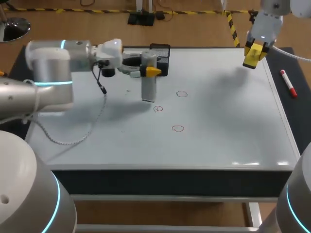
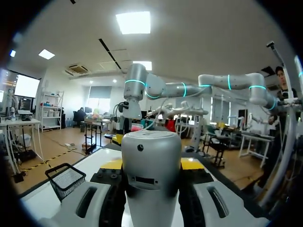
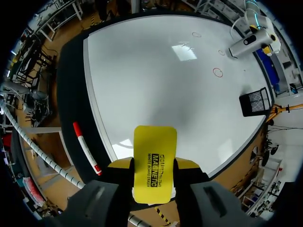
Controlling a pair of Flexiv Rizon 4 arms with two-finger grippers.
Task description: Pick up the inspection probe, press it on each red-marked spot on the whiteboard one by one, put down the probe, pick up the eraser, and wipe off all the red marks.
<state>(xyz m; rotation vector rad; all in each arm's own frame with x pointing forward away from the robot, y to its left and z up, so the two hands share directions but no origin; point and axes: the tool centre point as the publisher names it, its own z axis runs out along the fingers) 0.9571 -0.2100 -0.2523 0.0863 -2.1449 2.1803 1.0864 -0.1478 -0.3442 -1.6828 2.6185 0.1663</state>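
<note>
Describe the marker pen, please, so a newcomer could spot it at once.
Find the large whiteboard covering most of the table. Just outside its frame on the right arm's side, toward the far corner, the marker pen lies on the dark table strip. It is the only slim white stick with red ends.

Even overhead light keeps the whiteboard (image 1: 218, 121) bright. Soft grey shadows spread under the left arm (image 1: 53, 68) and beneath the right hand (image 1: 252, 59); pale glare patches sit along the board's near edge.
</note>
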